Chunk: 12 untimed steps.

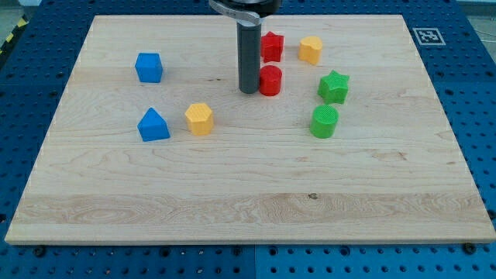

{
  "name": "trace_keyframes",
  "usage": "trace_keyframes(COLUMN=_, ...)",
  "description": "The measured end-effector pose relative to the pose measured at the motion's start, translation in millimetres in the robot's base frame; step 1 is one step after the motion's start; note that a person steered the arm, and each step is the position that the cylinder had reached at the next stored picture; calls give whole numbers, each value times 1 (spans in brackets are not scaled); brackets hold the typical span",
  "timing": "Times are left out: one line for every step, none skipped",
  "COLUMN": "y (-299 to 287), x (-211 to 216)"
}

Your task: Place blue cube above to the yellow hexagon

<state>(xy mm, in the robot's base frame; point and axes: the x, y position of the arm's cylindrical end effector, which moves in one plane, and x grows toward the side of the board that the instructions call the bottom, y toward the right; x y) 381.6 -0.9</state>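
The blue cube point(149, 67) sits at the upper left of the wooden board point(248, 201). A yellow hexagon point(199, 118) lies below and to the right of it, left of centre. A yellow heart-shaped block point(311, 49) is at the upper right. My tip point(249, 90) rests on the board near the top centre, touching or nearly touching the left side of a red cylinder point(270, 80). It is well to the right of the blue cube and above-right of the yellow hexagon.
A blue triangular block point(153, 125) lies just left of the yellow hexagon. A red star block point(271, 46) sits above the red cylinder. A green star point(334, 87) and a green cylinder point(325, 122) stand at the right.
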Motion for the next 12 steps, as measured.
trace_keyframes(y=4, x=0)
trace_keyframes(y=6, x=-1)
trace_keyframes(y=6, x=-1)
trace_keyframes(y=-10, x=4)
trace_keyframes(y=-54, x=6)
trace_keyframes(y=-94, x=6)
trace_keyframes(y=-125, x=7)
trace_keyframes(y=-147, x=14)
trace_keyframes(y=-168, x=22)
trace_keyframes(y=-186, x=23)
trace_keyframes(y=-193, x=1)
trace_keyframes(y=-194, x=-31)
